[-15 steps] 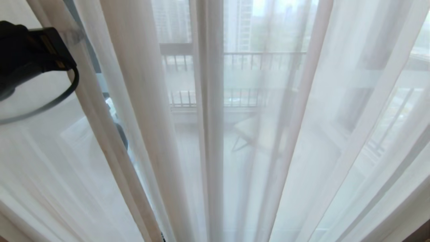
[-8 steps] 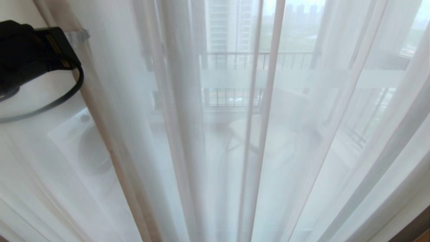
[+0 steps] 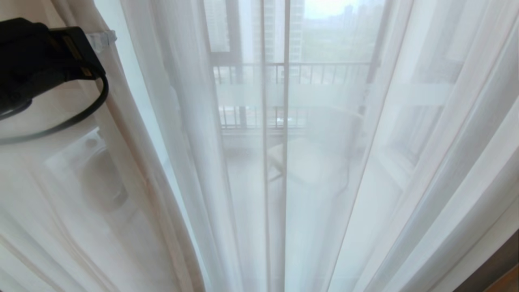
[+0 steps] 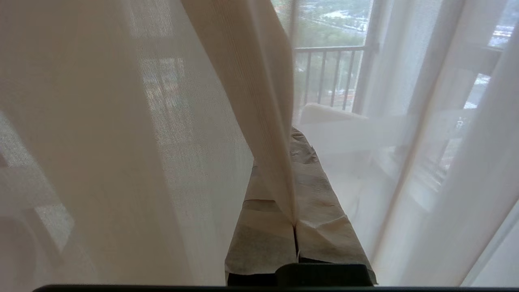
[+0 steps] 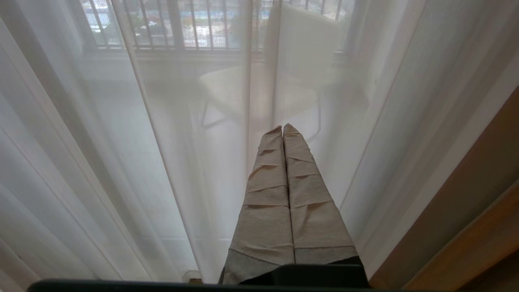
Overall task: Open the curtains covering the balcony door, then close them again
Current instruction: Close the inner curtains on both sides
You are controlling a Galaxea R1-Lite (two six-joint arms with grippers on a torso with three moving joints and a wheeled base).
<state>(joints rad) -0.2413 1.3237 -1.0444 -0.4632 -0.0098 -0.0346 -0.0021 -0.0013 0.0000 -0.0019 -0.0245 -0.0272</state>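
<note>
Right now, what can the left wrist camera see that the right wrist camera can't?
Only the left wrist view shows the left end effector shut on a fold of the sheer curtain. Only the right wrist view shows the right end effector shut on nothing, a chair behind the fabric, and a wooden edge. Both show white sheers and the balcony railing outside.

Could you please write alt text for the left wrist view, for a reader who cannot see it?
The left claw, its taped fingers shut, pinches a fold of white sheer curtain. Through the fabric show a balcony railing and a pale chair.
</note>
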